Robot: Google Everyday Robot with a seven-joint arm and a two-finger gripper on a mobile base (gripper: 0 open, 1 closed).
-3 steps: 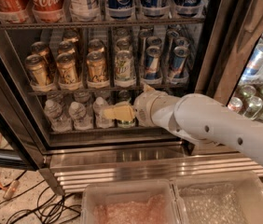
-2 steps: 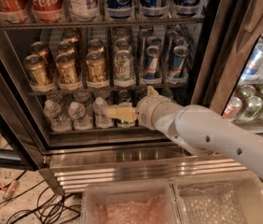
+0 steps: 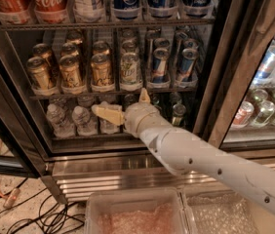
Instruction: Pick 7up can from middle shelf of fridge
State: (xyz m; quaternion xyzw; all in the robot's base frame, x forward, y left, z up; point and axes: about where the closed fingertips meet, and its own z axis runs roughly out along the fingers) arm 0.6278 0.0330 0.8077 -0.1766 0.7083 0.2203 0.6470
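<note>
Pale silver with green lettering, the 7up can [image 3: 130,71] stands upright at the front of the middle shelf [image 3: 79,95]. It has gold cans [image 3: 70,72] on one side and slim blue-silver cans [image 3: 159,65] on the other, all inside the open fridge [image 3: 103,172]. The gripper [image 3: 122,104] sits lower, in front of the small water bottles [image 3: 81,118], its two tan fingers spread apart and holding nothing. The can looks untouched, so the rise to the shelf, the grasp and the lift out all remain.
</note>
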